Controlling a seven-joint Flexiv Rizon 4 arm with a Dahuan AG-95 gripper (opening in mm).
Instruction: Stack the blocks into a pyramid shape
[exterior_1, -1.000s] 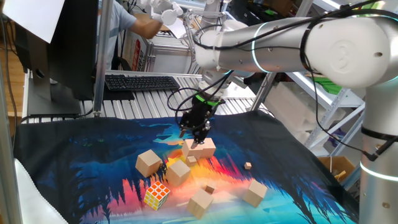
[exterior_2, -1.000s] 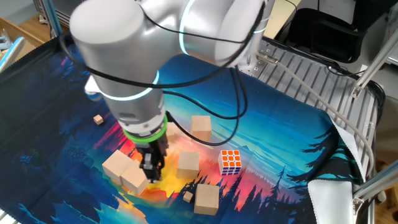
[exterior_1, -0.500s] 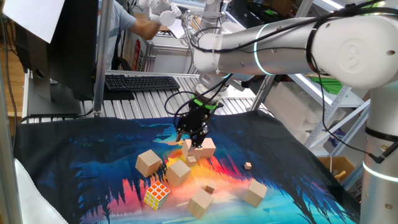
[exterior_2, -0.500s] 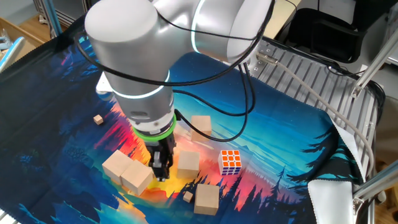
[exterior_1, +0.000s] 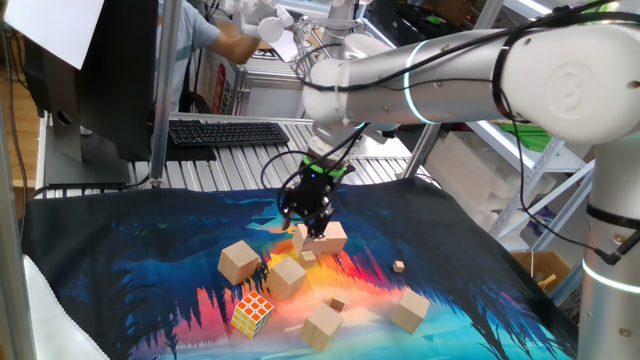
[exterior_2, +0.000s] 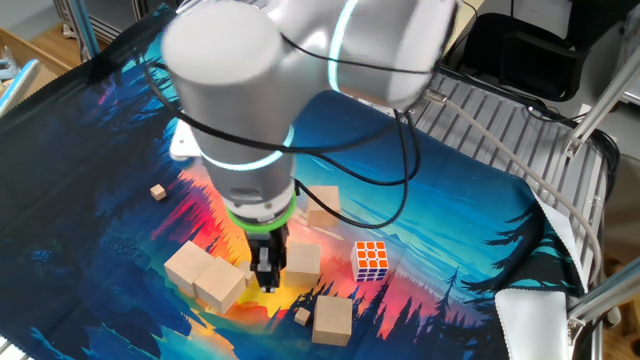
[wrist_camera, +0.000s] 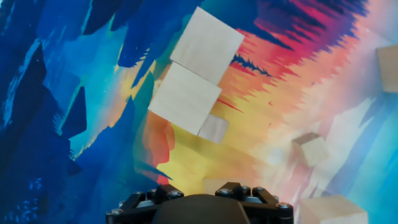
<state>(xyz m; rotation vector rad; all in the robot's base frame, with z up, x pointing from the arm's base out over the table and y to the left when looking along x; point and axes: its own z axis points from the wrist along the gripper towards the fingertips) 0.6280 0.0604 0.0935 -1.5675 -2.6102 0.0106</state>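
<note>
Two tan blocks lie side by side and touching on the colourful mat. My gripper hangs just above and beside this pair, its jaws a little apart with nothing between them. From the other side the gripper sits between the pair and a single block. Further blocks lie loose at the left, the middle, the front and the right. In the hand view only the gripper's dark base shows; the fingertips are hidden.
A multicoloured puzzle cube lies at the front left of the mat. Tiny wooden cubes are scattered among the blocks. A keyboard and a metal rack sit behind the mat, where a person stands.
The gripper has drifted slightly sideways away from the paired blocks, towards the single middle block. No block has moved.
</note>
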